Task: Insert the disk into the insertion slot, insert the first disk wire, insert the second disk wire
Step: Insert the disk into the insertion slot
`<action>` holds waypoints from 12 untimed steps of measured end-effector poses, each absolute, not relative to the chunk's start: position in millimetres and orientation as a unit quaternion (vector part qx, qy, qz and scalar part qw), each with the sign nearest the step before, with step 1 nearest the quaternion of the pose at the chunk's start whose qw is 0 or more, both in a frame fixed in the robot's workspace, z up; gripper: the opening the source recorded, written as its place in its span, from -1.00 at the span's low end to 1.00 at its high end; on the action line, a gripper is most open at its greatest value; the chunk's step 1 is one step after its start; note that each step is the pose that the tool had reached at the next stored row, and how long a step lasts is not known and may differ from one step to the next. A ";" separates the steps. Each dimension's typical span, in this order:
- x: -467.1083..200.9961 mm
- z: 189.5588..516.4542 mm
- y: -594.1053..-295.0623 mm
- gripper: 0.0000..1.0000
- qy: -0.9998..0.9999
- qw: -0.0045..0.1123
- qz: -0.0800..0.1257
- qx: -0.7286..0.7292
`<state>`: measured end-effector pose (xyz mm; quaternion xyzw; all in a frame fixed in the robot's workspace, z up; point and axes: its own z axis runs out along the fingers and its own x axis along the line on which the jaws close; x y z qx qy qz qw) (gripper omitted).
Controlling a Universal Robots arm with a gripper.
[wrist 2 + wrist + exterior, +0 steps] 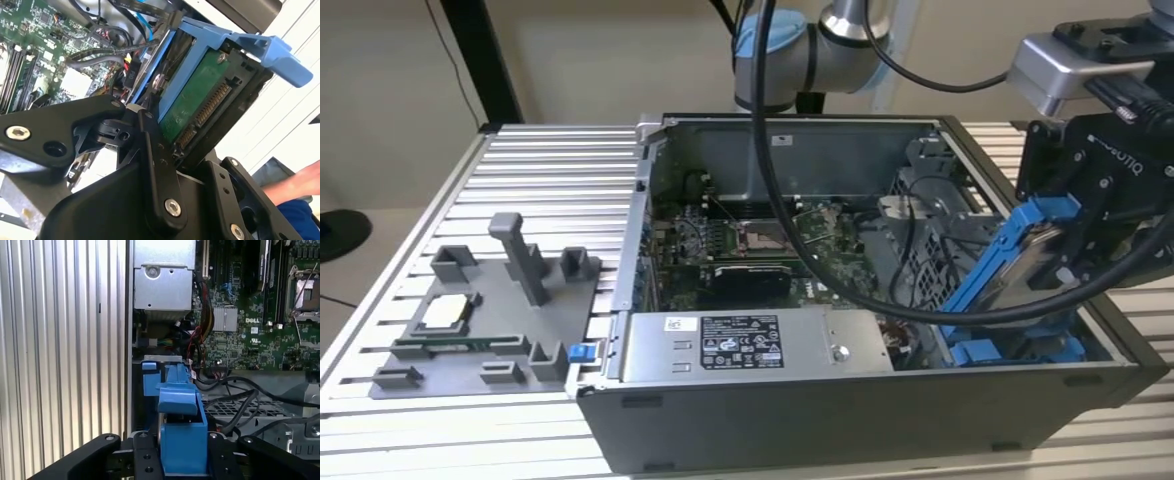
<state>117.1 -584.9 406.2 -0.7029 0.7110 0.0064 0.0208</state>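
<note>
Blue carrier: the disk, a silver drive in a blue plastic frame, hangs steeply tilted at the exterior view's right, its lower end inside the open computer case.
Gripper: the black gripper is clenched on the disk. In the second wrist view its fingers press the disk's broad faces.
Slot: the insertion slot, a grey bay with blue clips, lies just below the disk at the exterior view's lower right. The disk is not yet seated.
Doing it well: by my judgement, level the frame with the bay, steer clear of the loose black wires beside it, and press evenly until the clips catch.
Writing: a white printed label sits on the grey power-supply box, lower centre of the exterior view. Its print is not read out here.
</note>
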 end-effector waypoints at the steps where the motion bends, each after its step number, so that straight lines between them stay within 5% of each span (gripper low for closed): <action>1: 117.1 406.3 -585.1 -1.00 0.713 0.020 0.007 -0.701; 12: 117.1 404.5 -585.0 -1.00 0.716 0.019 0.008 -0.698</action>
